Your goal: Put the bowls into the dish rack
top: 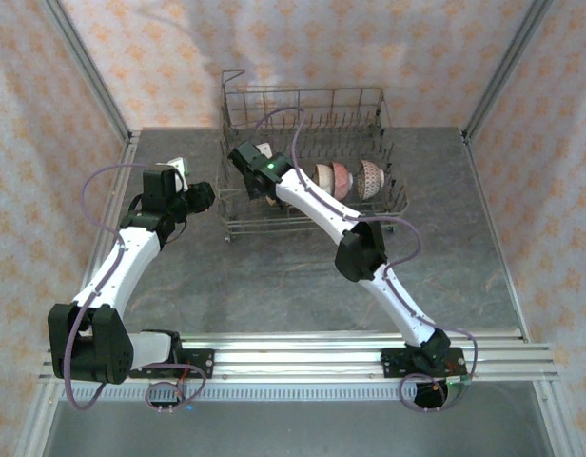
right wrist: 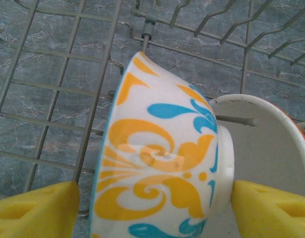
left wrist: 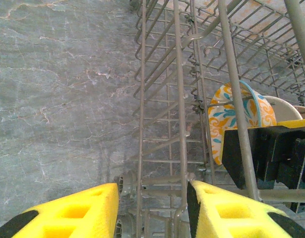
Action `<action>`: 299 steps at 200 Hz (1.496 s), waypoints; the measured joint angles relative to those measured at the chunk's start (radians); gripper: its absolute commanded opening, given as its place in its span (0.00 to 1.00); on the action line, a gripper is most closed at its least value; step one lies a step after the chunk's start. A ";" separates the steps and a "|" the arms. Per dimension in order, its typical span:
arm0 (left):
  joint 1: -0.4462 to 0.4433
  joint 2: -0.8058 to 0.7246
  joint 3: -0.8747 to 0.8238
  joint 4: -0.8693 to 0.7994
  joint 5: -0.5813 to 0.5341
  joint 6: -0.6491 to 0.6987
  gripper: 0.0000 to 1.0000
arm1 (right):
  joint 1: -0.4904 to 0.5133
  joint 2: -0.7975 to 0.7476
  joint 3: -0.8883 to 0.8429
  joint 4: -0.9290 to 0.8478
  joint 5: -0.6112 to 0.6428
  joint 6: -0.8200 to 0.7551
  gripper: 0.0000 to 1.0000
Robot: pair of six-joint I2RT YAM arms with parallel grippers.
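The grey wire dish rack [top: 302, 109] stands at the back of the table. In the right wrist view a white bowl with orange and blue swirls [right wrist: 157, 163] stands on its edge among the rack's wires [right wrist: 58, 89], leaning against a plain white bowl [right wrist: 261, 148]. My right gripper [right wrist: 155, 198] straddles the patterned bowl. Its right finger is at the bowl's foot and a thin gap shows at the left finger, so it is open. My left gripper [left wrist: 152, 191] is open over the rack's left edge [left wrist: 162, 99], holding nothing. The patterned bowl [left wrist: 231, 116] is also in its view.
Three more bowls stand on edge in a row in the rack's right part: a cream-pink one [top: 322, 179], a pinkish-red one [top: 342, 178] and a pale one [top: 371, 178]. The right arm's black wrist [left wrist: 271, 153] sits inside the rack. Bare grey table [top: 274, 276] lies in front.
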 measured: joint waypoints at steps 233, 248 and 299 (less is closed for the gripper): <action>0.000 0.027 0.001 0.001 0.047 -0.008 0.42 | -0.006 -0.037 0.000 0.016 -0.008 -0.059 0.79; 0.000 0.029 0.001 0.001 0.052 -0.012 0.42 | -0.005 -0.047 0.000 0.016 -0.009 -0.061 0.79; 0.000 0.029 0.002 0.008 0.053 -0.014 0.42 | -0.006 -0.097 0.002 0.021 -0.011 -0.087 0.82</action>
